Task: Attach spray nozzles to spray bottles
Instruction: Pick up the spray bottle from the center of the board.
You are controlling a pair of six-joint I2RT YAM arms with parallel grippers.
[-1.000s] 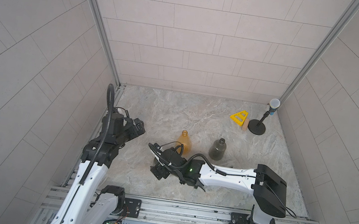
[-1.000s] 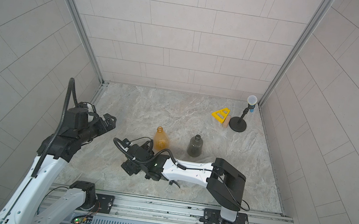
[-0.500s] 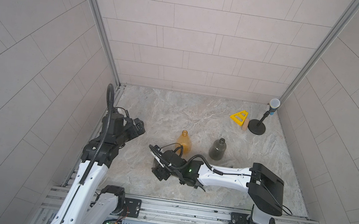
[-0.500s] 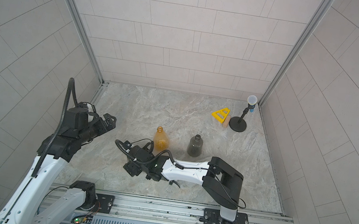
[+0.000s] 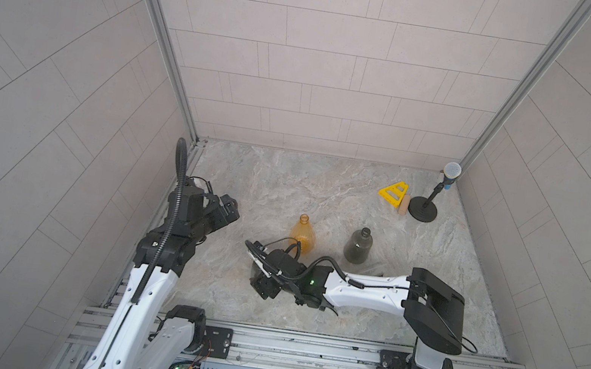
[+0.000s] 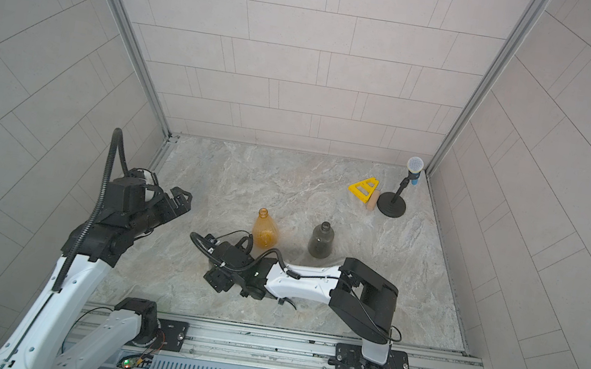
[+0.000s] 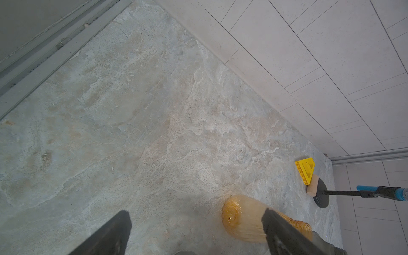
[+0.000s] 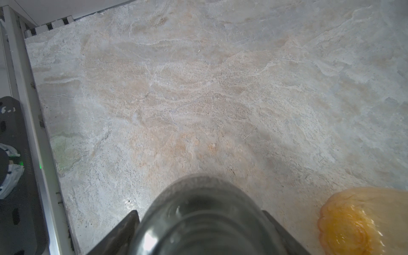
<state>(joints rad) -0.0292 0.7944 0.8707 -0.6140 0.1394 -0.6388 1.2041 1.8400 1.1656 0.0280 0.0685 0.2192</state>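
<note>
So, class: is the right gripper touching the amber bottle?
Apart. The right wrist view shows table between the right gripper and the amber bottle.

amber-orange bottle (image 5: 303, 236) stands upright near the middle of the marble top, translucent, pear-shaped, narrow neck open with no cap on it. at its 3 o'clock, near but apart, a smoky grey bottle (image 5: 358, 245) of the same shape stands upright too, neck open; both top views show the pair side by side. toward 7 o'clock from the amber one a second grey bottle (image 8: 205, 216) sits between the fingers of the right gripper (image 8: 201, 220), its smooth smoky body filling the lower middle of the wrist view. whether it stands or lies i cannot tell.
</note>
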